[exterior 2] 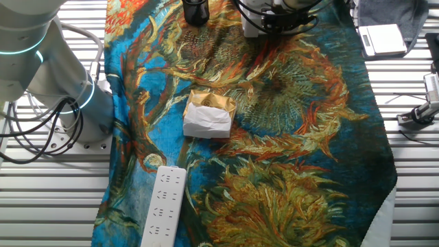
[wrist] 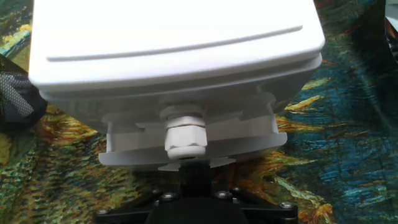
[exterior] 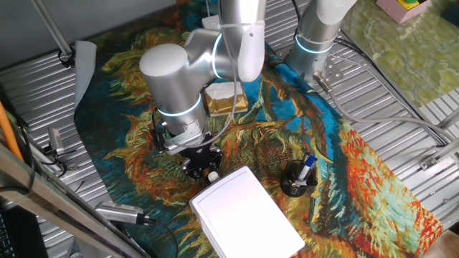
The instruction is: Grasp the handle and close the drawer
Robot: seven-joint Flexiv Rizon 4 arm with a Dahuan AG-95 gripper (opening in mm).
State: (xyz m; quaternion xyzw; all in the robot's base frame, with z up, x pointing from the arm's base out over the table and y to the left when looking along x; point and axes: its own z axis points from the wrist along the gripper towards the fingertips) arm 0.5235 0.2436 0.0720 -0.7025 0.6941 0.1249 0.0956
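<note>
The white flat-topped box (exterior: 247, 211) lies at the near edge of the painted cloth. In the hand view the box (wrist: 180, 43) fills the top, and its light-grey drawer (wrist: 249, 140) sticks out a little below the lid. The handle (wrist: 185, 134), a small round whitish knob, stands out from the drawer front; it also shows in one fixed view (exterior: 213, 175). My gripper (wrist: 194, 168) is right in front of the knob, its black fingers together in one narrow column, with nothing seen between them. It hangs low over the cloth (exterior: 206, 169).
A gold-and-white paper packet (exterior: 226, 98) lies behind the arm. A black mesh cup with pens (exterior: 297, 179) stands right of the box. A white power strip (exterior 2: 163, 206) lies at the cloth's edge. Metal slats surround the cloth.
</note>
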